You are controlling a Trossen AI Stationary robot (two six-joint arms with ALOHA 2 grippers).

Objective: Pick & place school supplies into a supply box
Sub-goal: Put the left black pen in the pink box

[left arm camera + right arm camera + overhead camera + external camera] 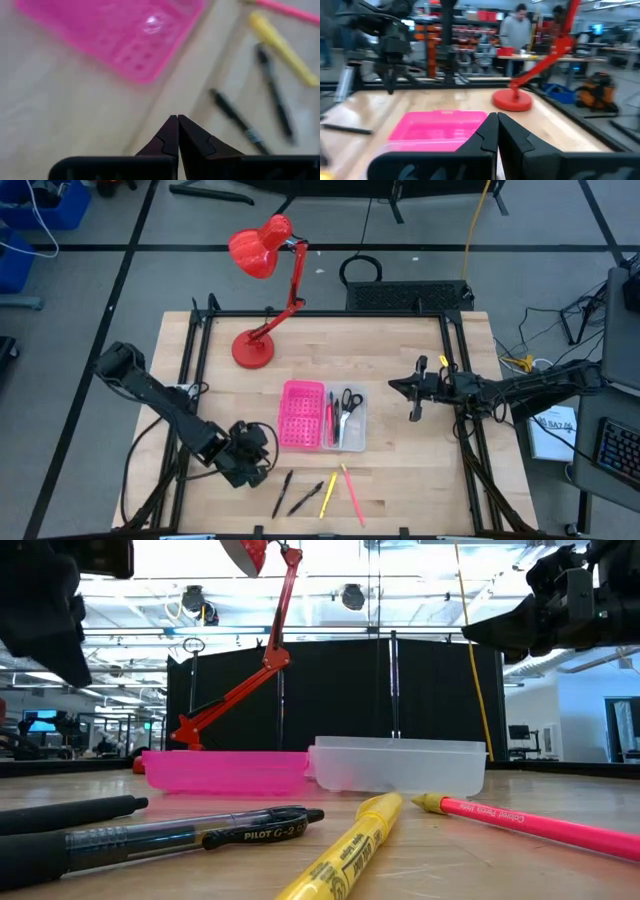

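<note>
The supply box lies open mid-table, with a pink perforated half [302, 415] [115, 35] [440, 130] and a clear tray [347, 425] [400, 765]. Scissors [347, 401] and a thin red pen [330, 420] lie in the tray. Near the table's front edge lie two black pens [283, 492] [305, 498] [235, 120], a yellow highlighter [328, 495] [350, 850] and a pink pencil [352, 492] [540, 825]. My left gripper [258, 462] [177, 120] hovers shut, left of the loose pens and near the pink half's front corner. My right gripper [412, 394] [497, 117] hangs shut above the table, right of the tray.
A red desk lamp [262, 300] stands with its base [252, 350] [512, 100] on the far left part of the table. A black frame [320, 313] runs along the table's edges. People and shelves show in the room beyond, in the right wrist view.
</note>
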